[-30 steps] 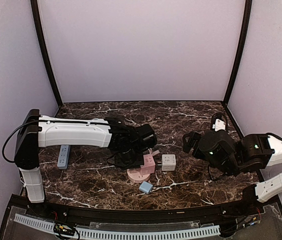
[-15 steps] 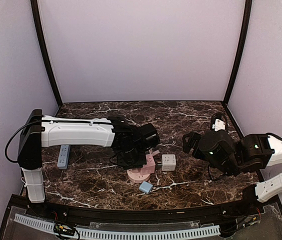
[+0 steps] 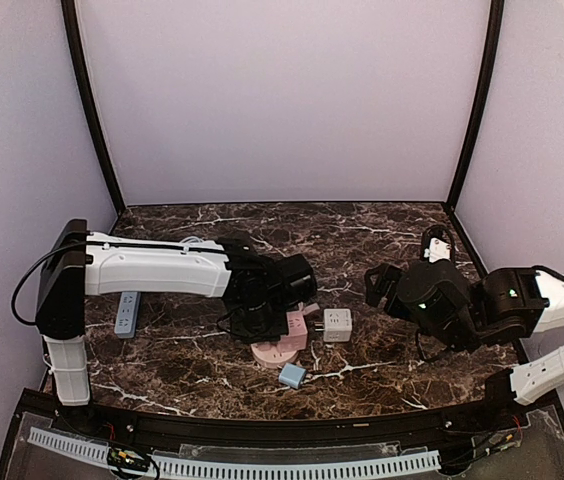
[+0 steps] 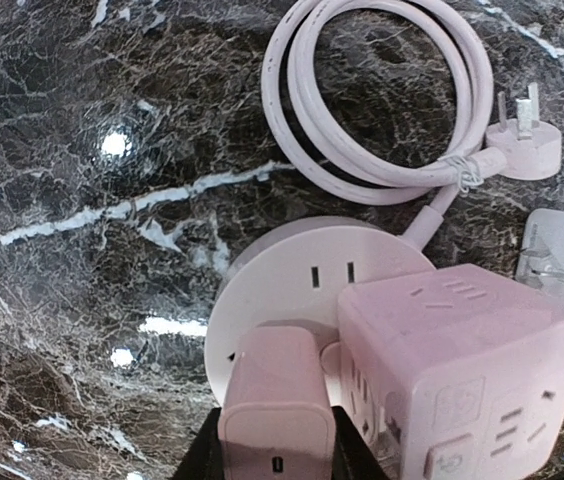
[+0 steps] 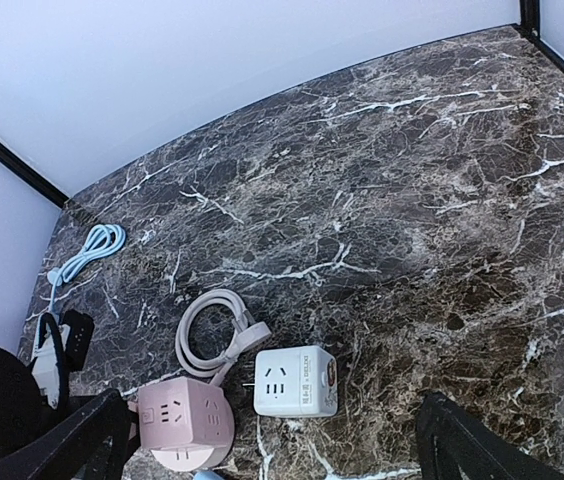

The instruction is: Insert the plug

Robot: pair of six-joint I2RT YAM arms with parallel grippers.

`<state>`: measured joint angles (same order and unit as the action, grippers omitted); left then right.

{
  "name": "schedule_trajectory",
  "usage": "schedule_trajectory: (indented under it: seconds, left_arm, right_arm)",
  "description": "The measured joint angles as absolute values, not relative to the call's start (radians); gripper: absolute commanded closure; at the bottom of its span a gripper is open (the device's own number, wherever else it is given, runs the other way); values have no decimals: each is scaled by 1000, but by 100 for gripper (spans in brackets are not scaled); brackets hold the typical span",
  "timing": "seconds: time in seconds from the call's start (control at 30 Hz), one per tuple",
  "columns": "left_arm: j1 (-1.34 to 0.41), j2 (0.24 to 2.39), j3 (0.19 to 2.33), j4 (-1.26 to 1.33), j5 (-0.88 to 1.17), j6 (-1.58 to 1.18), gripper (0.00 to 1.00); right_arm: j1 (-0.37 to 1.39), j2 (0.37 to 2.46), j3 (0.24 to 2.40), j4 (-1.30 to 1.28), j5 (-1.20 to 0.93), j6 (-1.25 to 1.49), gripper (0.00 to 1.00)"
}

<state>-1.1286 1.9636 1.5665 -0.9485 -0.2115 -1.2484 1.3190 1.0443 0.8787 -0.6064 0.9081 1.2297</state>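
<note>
While your left gripper [image 3: 265, 322] hangs over the round socket base [image 3: 274, 351] at mid-table, the overhead view hides its fingertips under the wrist. Your right gripper [image 3: 374, 285] stands well apart to the right, jaws spread wide and holding nothing. The left arm is plainly the nearer one. A pink cube strip [image 3: 298, 325] sits on the right of the base, with a white cube adapter [image 3: 337, 323] just beside it. A small blue adapter [image 3: 292, 375] lies nearer you. A blue power strip [image 3: 127, 312] lies far off to the left.

From the left wrist, your fingers [image 4: 205, 462] are clamped on the pink plug [image 4: 277, 405], one at each flank. Its long axis runs straight down toward the base, over the near-left part of the face. The two-slot outlet [image 4: 327, 275] shows just beyond it, on the far side. Its prongs are hidden, so you cannot tell whether they have entered a slot. The cube strip stands close on the right, with little room that way; the left and near sides are open marble. A coiled cord [image 4: 382, 100] and its corded plug [image 4: 527, 150] lie farther back.

From the right wrist, nothing sits between the wide fingers, and the table edge is not close.
</note>
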Motion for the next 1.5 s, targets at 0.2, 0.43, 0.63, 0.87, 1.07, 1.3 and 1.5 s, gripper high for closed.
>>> schedule_trajectory:
  seconds: [0.2, 0.43, 0.63, 0.87, 1.07, 1.3, 1.5]
  left_arm:
    - [-1131, 1960, 1536, -944, -207, -1254, 99]
    - [-1131, 1954, 1527, -932, -207, -1254, 99]
    - [-1131, 1954, 1525, -921, -207, -1250, 99]
    - [-1126, 1951, 1512, -905, -206, -1234, 99]
    - [-1119, 1948, 1497, -884, -198, -1213, 99]
    - [-1107, 1949, 1470, -851, -173, -1180, 99]
    - [-1102, 1950, 1468, -843, -165, -1146, 99]
  right_arm:
    - [1319, 1044, 879, -606, 905, 1228, 1]
    - [1319, 1044, 879, -605, 905, 1227, 1]
    - [1319, 1045, 879, -604, 905, 1224, 1]
    - [1319, 1058, 879, -601, 904, 1223, 1]
    - [1319, 1072, 879, -600, 904, 1216, 1]
    - [1319, 1077, 881, -599, 897, 1213, 1]
    - [1319, 1077, 883, -599, 894, 1209, 1]
